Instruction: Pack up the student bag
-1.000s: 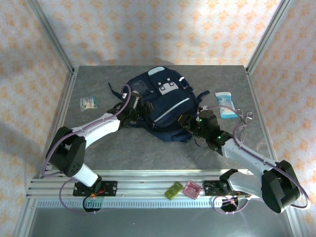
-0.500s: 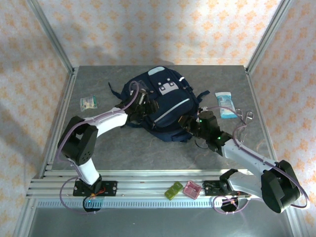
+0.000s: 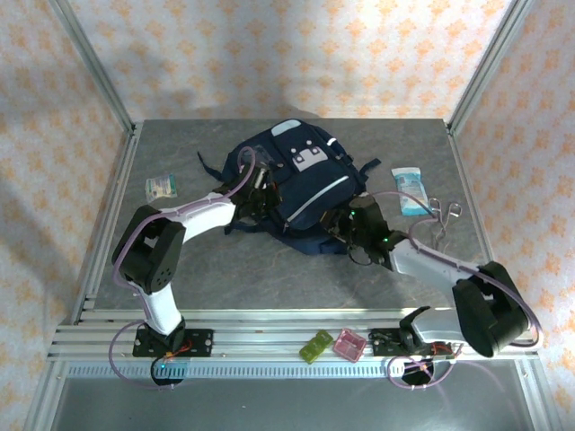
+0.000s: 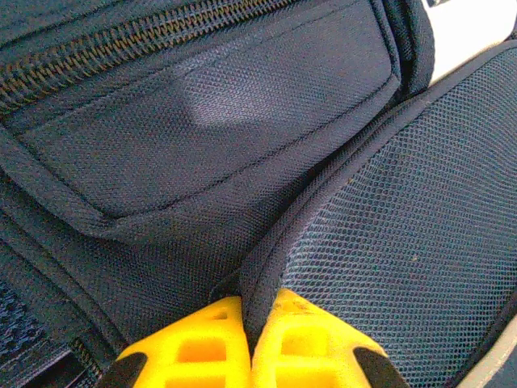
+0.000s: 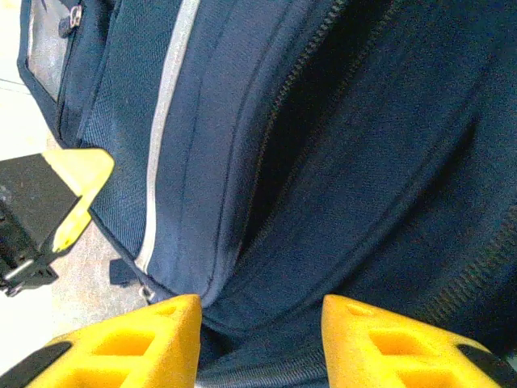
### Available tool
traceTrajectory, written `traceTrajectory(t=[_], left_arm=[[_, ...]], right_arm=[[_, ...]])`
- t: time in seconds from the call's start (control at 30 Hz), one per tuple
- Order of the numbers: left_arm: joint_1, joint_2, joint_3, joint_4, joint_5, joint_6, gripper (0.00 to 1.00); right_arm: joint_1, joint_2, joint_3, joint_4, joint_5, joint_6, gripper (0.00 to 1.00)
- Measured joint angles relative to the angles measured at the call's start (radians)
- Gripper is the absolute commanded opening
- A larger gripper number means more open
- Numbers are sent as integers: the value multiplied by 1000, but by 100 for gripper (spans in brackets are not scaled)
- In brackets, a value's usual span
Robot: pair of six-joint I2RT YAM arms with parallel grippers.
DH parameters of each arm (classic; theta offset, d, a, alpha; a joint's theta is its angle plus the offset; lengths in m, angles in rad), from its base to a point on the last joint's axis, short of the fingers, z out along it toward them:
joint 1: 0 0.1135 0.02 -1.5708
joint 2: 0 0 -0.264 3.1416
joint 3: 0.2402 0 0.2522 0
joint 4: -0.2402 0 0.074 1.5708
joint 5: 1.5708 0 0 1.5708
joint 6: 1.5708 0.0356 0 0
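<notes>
Left hand point(image 3: 260, 186) has snapped from spread to closed in the last second. Its arm has swung further in over the bag. The right arm has folded in tighter too.

Top view: the large navy-blue fabric student bag point(image 3: 301, 184), with white patches and a light diagonal stripe, lies flat on the grey table point(image 3: 269, 269) between the two hands. The right hand point(image 3: 346, 220) is against its near corner. A blue-and-white packet point(image 3: 409, 190) lies beyond and right of that hand, outside the bag.

Left wrist view: yellow fingers point(image 4: 202, 347) are pressed together on the piped edge of a mesh-faced panel point(image 4: 404, 226). A zipped pocket point(image 4: 202, 121) lies just ahead, zip closed.

Right wrist view: yellow fingers point(image 5: 153, 331) stand apart with bag cloth between them. I cannot tell whether they bite it.

Judgement: the fresh pinch looks like a hold for steadying or opening the bag. Packing proper has not begun.
</notes>
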Motion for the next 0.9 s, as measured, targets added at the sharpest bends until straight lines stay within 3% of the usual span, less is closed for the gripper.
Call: traceTrajectory(t=[0.23, 0.3, 0.33, 0.4, 0.47, 0.9], left_arm=[[3, -72, -21, 8, 29, -45, 0], [9, -101, -40, 19, 49, -68, 0], [9, -113, -49, 19, 57, -80, 0], [9, -132, -62, 19, 65, -97, 0], [13, -142, -69, 19, 67, -110, 0], [42, -249, -210, 134, 71, -251, 0]], right_arm=[[0, 90, 90, 15, 7, -2, 42], [0, 116, 116, 19, 7, -2, 38], [0, 131, 129, 23, 6, -1, 34], [-2, 156, 153, 23, 3, 2, 13], [-6, 174, 181, 22, -1, 0, 1], [-63, 212, 328, 7, -121, -18, 0]])
